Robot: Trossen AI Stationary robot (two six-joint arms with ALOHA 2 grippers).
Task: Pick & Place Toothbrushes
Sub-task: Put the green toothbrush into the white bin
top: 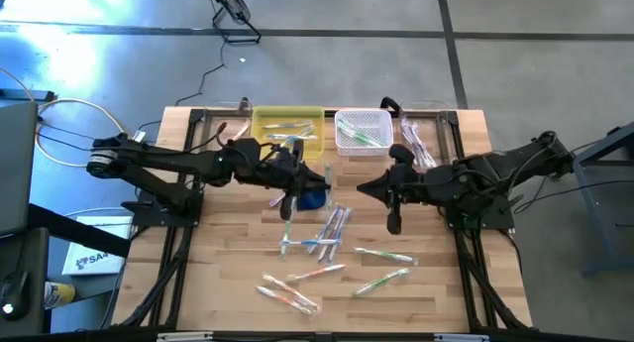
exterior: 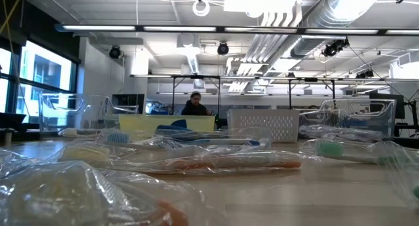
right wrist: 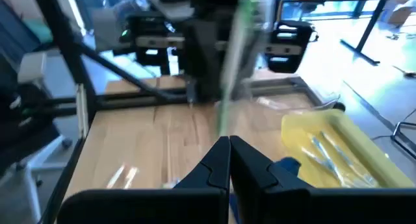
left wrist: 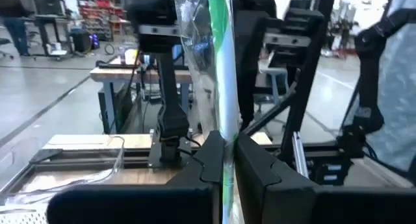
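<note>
A: Clear plastic wrap w/ a green stick inside, that was the toothbrush point(left wrist: 221, 87) in the left pincer point(left wrist: 224, 160), jaws clamped on it low down.

B: And rel. to the yellow bin point(top: 288, 127)?

A: Left pincer was just in front of that bin, over the surface point(top: 228, 273). Its brush stood upright in the wrist view, long axis running up from the jaws, head end not clear.

B: Right side?

A: Right pincer point(right wrist: 229, 160) sat farther over from the bin, in front of the white basket point(top: 363, 131), jaws together. A blurred green stick point(right wrist: 234, 62) rose beyond it; that was the brush in the left pincer, not held by the right.

B: The rest?

A: Loose toothbrushes point(top: 327, 233) lay scattered on the surface in front of the bin, flat, axes mostly pointing toward or slanting away from it. Some already in the bin and basket.

B: Handling?

A: Prob. very light, stiff stick, slippery crinkly wrapper. I'd pinch mid-handle across the long axis, not the loose film, else it slides or pivots.
</note>
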